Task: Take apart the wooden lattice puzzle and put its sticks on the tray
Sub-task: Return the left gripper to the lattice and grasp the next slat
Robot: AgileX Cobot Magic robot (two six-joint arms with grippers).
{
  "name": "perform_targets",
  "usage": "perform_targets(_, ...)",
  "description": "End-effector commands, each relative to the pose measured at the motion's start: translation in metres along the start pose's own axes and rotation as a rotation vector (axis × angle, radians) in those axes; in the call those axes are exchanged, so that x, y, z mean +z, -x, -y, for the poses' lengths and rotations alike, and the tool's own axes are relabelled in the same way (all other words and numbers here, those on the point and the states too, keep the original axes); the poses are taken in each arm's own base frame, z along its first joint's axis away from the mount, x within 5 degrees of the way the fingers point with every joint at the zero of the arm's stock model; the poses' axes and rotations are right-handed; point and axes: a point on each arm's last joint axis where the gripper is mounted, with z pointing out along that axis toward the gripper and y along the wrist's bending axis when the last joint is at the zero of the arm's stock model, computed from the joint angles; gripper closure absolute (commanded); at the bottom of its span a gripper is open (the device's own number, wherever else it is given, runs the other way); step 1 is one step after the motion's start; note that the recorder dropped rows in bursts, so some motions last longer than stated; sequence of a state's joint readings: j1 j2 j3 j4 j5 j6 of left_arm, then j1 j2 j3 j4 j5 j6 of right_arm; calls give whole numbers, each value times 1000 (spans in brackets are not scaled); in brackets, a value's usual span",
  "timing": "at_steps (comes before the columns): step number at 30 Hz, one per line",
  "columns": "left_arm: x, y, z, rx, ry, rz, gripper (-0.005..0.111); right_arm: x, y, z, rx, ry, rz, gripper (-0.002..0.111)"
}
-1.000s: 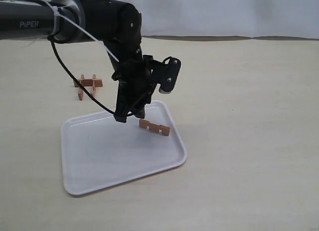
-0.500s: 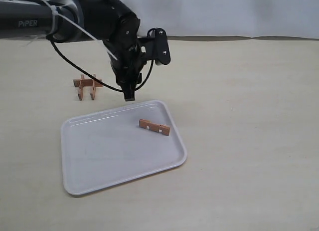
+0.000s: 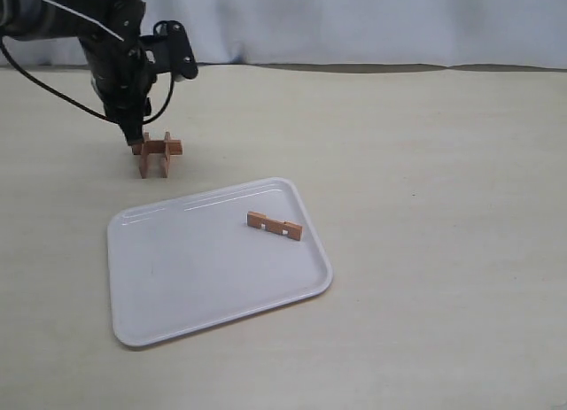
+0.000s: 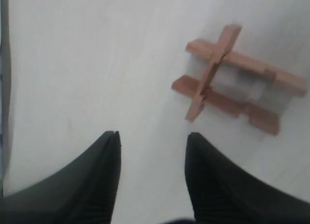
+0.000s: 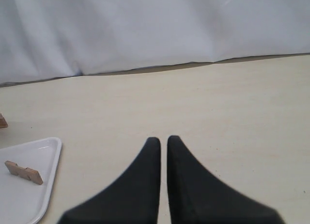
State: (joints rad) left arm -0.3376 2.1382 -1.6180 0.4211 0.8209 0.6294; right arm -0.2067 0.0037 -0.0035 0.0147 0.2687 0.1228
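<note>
The left end effector hovers released, empty, at the left end of the wooden lattice puzzle — which sits on the surface, just beyond the tray. One stick lies on the tray's right side. The right end effector — clenched, empty.

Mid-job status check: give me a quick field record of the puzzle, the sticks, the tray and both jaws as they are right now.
puzzle: on the table, outside the tray; three sticks interlocked
loose stick: one, lying flat in the tray
tray contents: only that stick
left jaws: open, empty, close to the puzzle, not gripping it
right jaws: shut, empty, over bare table away from the puzzle
</note>
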Motion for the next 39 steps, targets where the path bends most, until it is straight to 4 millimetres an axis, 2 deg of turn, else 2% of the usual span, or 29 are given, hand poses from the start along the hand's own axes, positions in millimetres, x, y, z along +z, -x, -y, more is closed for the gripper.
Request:
perform_targets(1,8,-27,-18,-66,14,-26,64,0,0,0,-1,0,9,104)
perform_targets(4,13,-43,-27,-81,15,-39,64,0,0,0,-1,0,9,104)
perform_targets(7,16,-55,-28,-5,-51,-41,64,0,0,0,-1,0,9,104)
perform_targets(11,19,-62,-25,107,-187,77,64,0,0,0,-1,0,9,104)
perform_targets(14,21,-67,-27,179,-220,166,65,0,0,0,-1,0,9,104)
perform_targets(19,21,-66,-29,286,-201,256,77,0,0,0,-1,0,9,104)
perform_targets(21,21,-63,-31,272,-173,277,80,0,0,0,-1,0,9,104)
perform_targets(26,27,-54,-30,187,-168,349,80,0,0,0,-1,0,9,104)
perform_targets(34,52,-54,-19,201,-230,320,80,0,0,0,-1,0,9,104)
perform_targets(39,57,-54,-17,193,-239,322,80,0,0,0,-1,0,9,104)
